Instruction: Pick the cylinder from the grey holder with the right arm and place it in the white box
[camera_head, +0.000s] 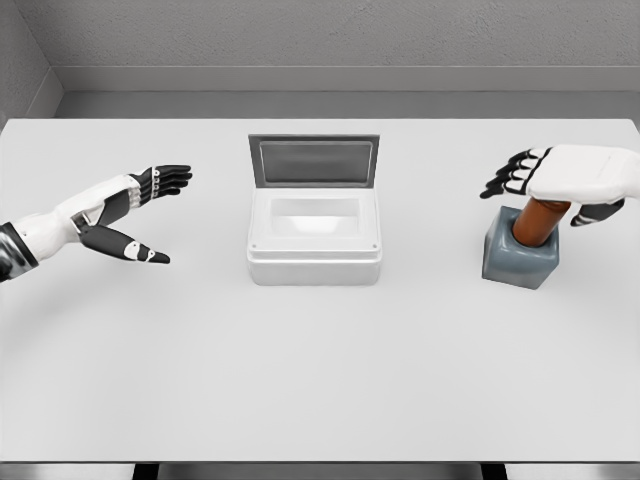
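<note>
Head view
- R hand (560, 185): over the cylinder top, near table's right edge. Fingers (510, 178) spread, pointing left; thumb (597, 213) down on the right side of the cylinder. Nothing gripped yet, by my read; palm hides the cylinder's top, so contact there can't be told.
- L hand (135, 215): rests open w/ fingers out, near table's left edge, holds nothing.
- Cylinder (537, 222): brown, smooth, slight sheen; seated in grey holder (520, 258), leaning up-right. Only mid part shows; top is under the hand, base is down in the socket.
- Holder: grey block, rounded corners, right side of table (320, 380), well apart from white box (314, 238).
- White box: centre of table, a bit toward far edge; lid (312, 162) propped up at its back, inside looks bare.

Risks (judgement)
- Weak grip: fingers sit above and left of the cyl., not around it. Closing from here may only catch the top, so it could slip out.
- Holder drag: cyl. leans in socket; a straight-up pull may bind and lift or tip the holder w/ it.
- Slick surface: smooth side plus few contact pts, may rotate in hand during carry.
- Drop-off: raised lid stands at the box's back; overshooting could strike it. Tilted release may leave the cyl. on the rim.
</note>
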